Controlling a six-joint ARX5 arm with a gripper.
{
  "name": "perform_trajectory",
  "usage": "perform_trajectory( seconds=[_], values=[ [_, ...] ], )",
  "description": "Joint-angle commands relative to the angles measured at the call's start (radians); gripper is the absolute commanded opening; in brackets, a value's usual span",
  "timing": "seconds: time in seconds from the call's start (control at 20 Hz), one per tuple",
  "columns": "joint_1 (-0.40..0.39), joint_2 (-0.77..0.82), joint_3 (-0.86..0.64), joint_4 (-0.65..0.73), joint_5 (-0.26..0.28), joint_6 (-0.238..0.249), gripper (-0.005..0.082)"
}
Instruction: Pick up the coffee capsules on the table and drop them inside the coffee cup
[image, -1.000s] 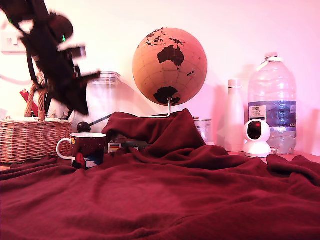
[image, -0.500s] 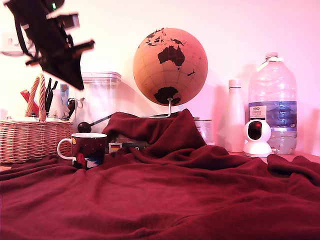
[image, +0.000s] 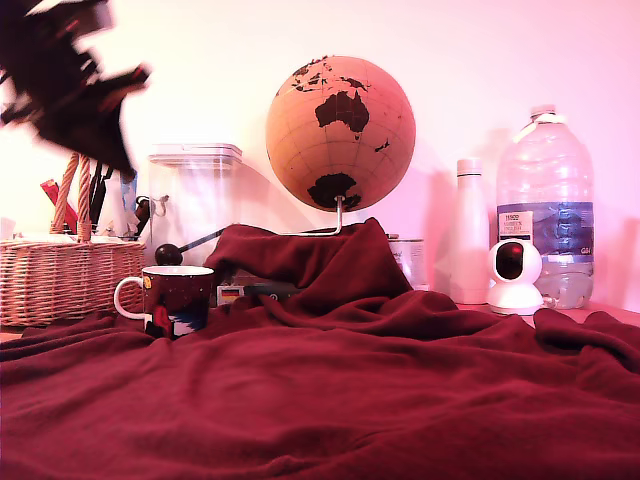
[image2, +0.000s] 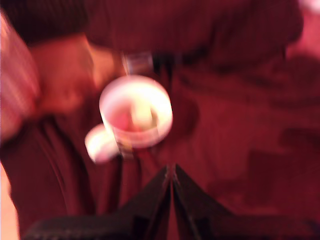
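The maroon coffee cup (image: 175, 298) with its white handle stands on the rumpled dark red cloth of the table (image: 330, 400), at the exterior view's left. My gripper (image: 118, 150) is a dark blur high above and to the left of the cup. In the wrist view the gripper (image2: 171, 175) is shut, its fingers pressed together with nothing between them, and the coffee cup (image2: 135, 117) lies below it. Inside the white cup I make out a pale capsule (image2: 143, 112) and a reddish blurred shape (image2: 120, 121). No blue capsule shows, and no capsule lies on the cloth.
A wicker basket (image: 60, 275) and a clear lidded canister (image: 200, 200) stand behind the cup. A globe (image: 340, 130) rises over a draped cloth hump (image: 320, 260). A white bottle (image: 468, 230), a small white camera (image: 513, 275) and a big water bottle (image: 545, 200) stand at the right.
The arm has risen from just above the cup and swung towards the exterior view's upper left. The cup and the cloth have stayed put.
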Motion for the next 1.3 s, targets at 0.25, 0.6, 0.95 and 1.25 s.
perform_trajectory(
  seconds=[0.25,0.6,0.95,1.25],
  values=[
    [0.002,-0.181,-0.25,0.142,0.009,-0.026,-0.002],
    [0.003,-0.301,-0.419,0.172,-0.001,-0.09,-0.002],
    [0.002,-0.335,-0.449,0.134,0.0,-0.112,-0.002],
    [0.002,-0.336,-0.449,0.133,0.001,-0.112,-0.002]
  ],
)
